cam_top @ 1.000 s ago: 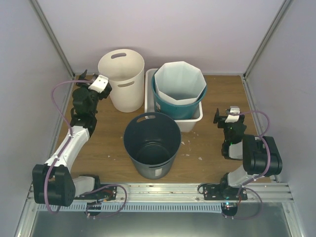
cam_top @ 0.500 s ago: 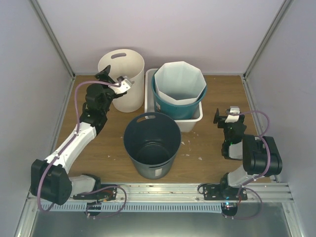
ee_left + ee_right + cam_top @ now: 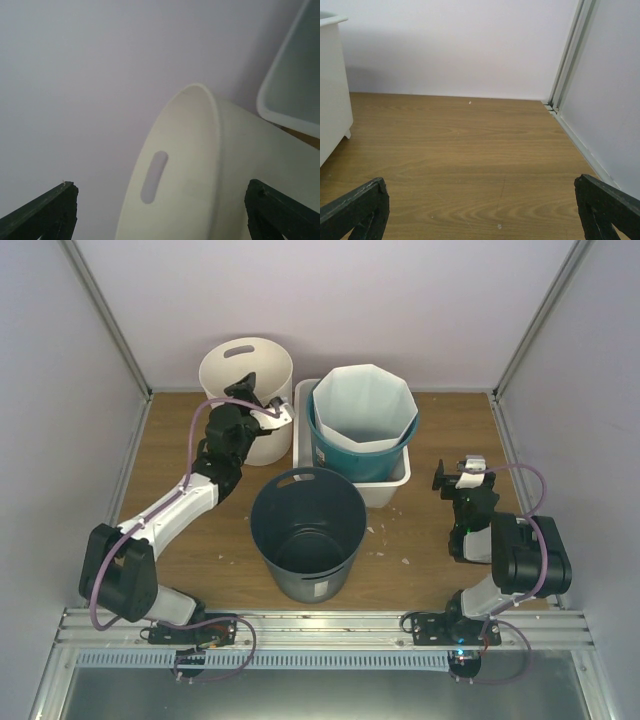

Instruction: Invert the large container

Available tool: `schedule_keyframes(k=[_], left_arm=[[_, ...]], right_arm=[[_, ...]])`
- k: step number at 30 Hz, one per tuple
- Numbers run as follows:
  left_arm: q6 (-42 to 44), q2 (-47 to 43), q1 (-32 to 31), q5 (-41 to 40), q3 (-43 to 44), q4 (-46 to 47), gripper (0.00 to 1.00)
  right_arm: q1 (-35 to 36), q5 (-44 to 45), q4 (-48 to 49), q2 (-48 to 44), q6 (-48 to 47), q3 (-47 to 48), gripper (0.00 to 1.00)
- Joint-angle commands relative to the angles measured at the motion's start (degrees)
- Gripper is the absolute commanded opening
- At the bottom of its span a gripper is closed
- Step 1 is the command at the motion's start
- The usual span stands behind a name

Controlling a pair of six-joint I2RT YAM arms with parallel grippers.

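Nothing is turned yet: the cream bucket stands mouth-up at eleven o'clock on the table. My left pincer, spread wide, sits beside its wall, pinching nothing. The gripping and tipping are left to do.

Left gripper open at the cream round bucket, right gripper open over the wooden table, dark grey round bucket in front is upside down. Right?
No: the dark grey round plastic bucket stands upright, mouth up; the top external view shows its inside. Left gripper open at the cream round bucket, right gripper open over the wooden table: both correct.
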Motion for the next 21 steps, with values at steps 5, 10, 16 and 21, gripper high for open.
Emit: schedule_keyframes(k=[5, 10, 16, 21], left_arm=[[6.2, -1.9, -1.8, -2.6, -0.6, -3.1, 0.9], [9.0, -1.4, -1.4, -5.7, -2.6, 5.2, 0.89], [9.8, 1.8, -1.0, -8.3, -1.0, 6.2, 0.85], [13.3, 2.9, -0.9, -8.8, -3.5, 11.7, 0.82]], right_arm=[[0.3, 0.2, 2.6, 0.7, -0.5, 0.6, 1.0], [0.3, 0.2, 2.6, 0.7, -0.5, 0.6, 1.0], [0.3, 0.2, 2.6, 0.8, -0.5, 0.6, 1.0], [0.3, 0.2, 2.6, 0.7, -0.5, 0.6, 1.0]])
